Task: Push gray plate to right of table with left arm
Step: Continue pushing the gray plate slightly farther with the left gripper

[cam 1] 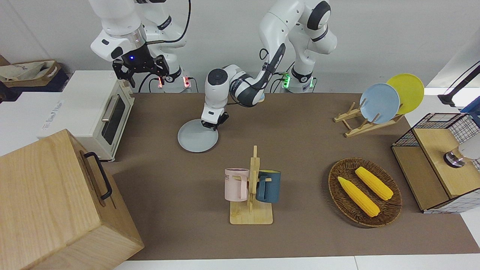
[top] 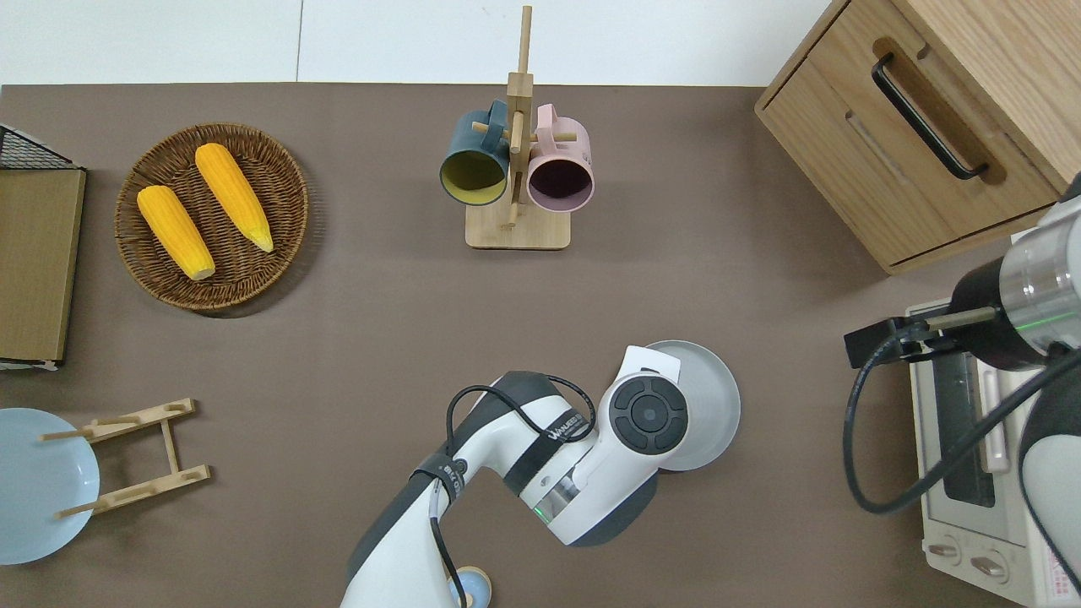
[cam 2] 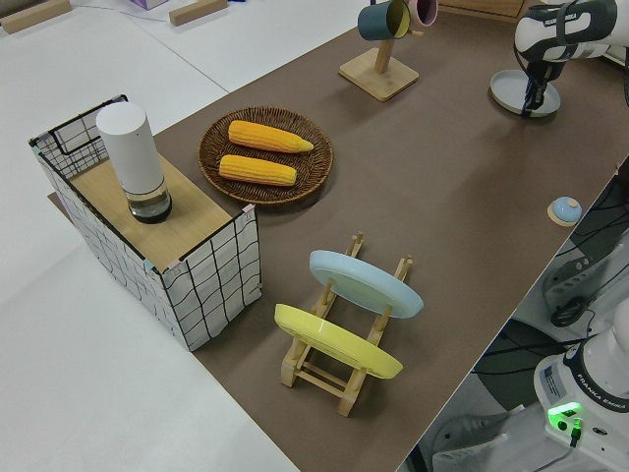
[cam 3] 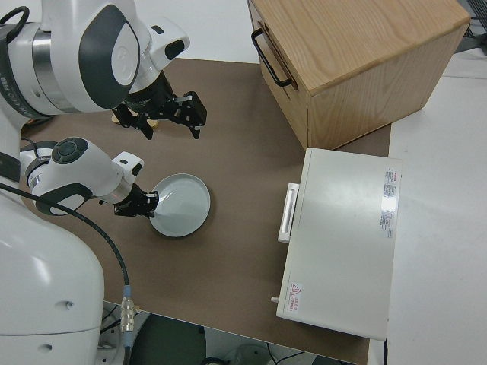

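The gray plate point(cam 1: 195, 138) lies flat on the brown table point(cam 1: 300, 150), between the mug rack and the robots. It also shows in the overhead view point(top: 709, 405) and the right side view point(cam 3: 185, 204). My left gripper point(cam 1: 212, 124) is down at the plate's rim on the side toward the left arm's end of the table, touching it point(cam 3: 143, 204). In the overhead view the arm's wrist hides the gripper. The right arm is parked with its gripper point(cam 1: 141, 69) open.
A white toaster oven point(cam 1: 93, 107) and a wooden drawer box point(cam 1: 56, 202) stand at the right arm's end. A mug rack point(cam 1: 251, 187) stands mid-table. A corn basket point(cam 1: 365, 191), a plate rack point(cam 1: 369, 122) and a wire crate point(cam 1: 438, 161) are toward the left arm's end.
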